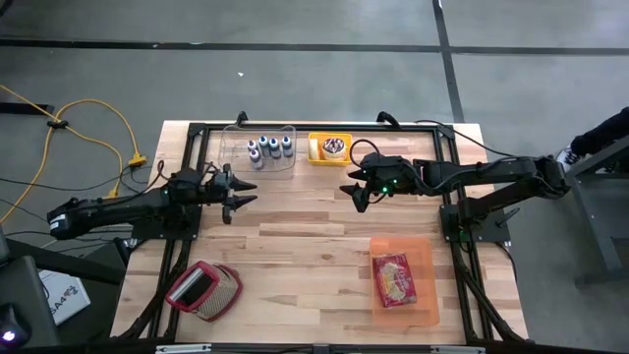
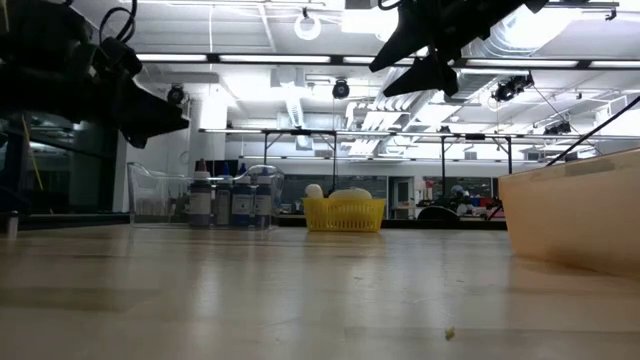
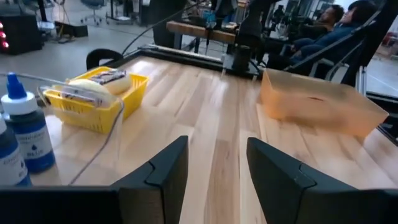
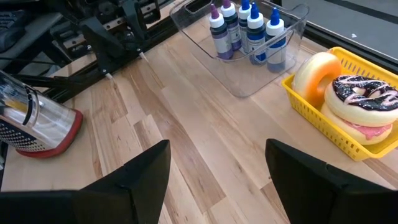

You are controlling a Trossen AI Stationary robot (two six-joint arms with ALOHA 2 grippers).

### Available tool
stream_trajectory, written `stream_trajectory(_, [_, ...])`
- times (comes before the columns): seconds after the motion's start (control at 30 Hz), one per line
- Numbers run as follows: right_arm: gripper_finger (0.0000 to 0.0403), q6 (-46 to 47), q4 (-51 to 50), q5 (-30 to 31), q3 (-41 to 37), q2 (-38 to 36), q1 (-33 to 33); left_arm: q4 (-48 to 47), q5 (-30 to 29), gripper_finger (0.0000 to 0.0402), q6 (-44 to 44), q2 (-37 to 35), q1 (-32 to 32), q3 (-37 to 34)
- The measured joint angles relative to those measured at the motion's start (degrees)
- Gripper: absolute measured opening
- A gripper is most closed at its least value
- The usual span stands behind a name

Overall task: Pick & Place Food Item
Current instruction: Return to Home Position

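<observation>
A yellow basket (image 1: 329, 147) at the table's far edge holds a chocolate-glazed donut (image 4: 367, 93) on a pink one, with a pale ring donut (image 4: 314, 74) leaning beside them. An orange tray (image 1: 425, 258) at the near right holds a red food packet (image 1: 394, 278) lying flat. My left gripper (image 1: 246, 193) hovers open and empty at the table's left, pointing level toward the right. My right gripper (image 1: 356, 197) hangs open and empty above the table's middle, just near of the basket, tipped downward.
A clear bin (image 1: 263, 149) with several blue-capped bottles (image 4: 245, 28) stands left of the basket. A metal grater with a red rim (image 1: 204, 290) lies at the near left. Bare wood (image 1: 305, 246) lies between the arms. People sit beyond the table (image 3: 336, 18).
</observation>
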Motion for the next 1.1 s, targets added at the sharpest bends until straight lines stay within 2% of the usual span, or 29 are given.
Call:
stream_trajectory(0.3, [0.0250, 0.0, 0.0, 0.0, 0.0, 0.0, 0.0, -12.7, -0.1, 0.0158, -0.5, -7.9, 0.0, -0.1])
stream_trajectory(0.67, [0.0250, 0.0, 0.0, 0.0, 0.0, 0.0, 0.0, -12.7, -0.5, 0.0158, 2.5, -8.1, -1.3, -0.1])
stream_trajectory(0.83, [0.0250, 0.0, 0.0, 0.0, 0.0, 0.0, 0.0, -13.0, -2.4, 0.0158, 4.3, -8.1, -2.9, -0.1])
stream_trajectory(1.1, [0.0250, 0.0, 0.0, 0.0, 0.0, 0.0, 0.0, -13.5, -5.8, 0.0158, 2.1, -8.1, -3.5, -0.2])
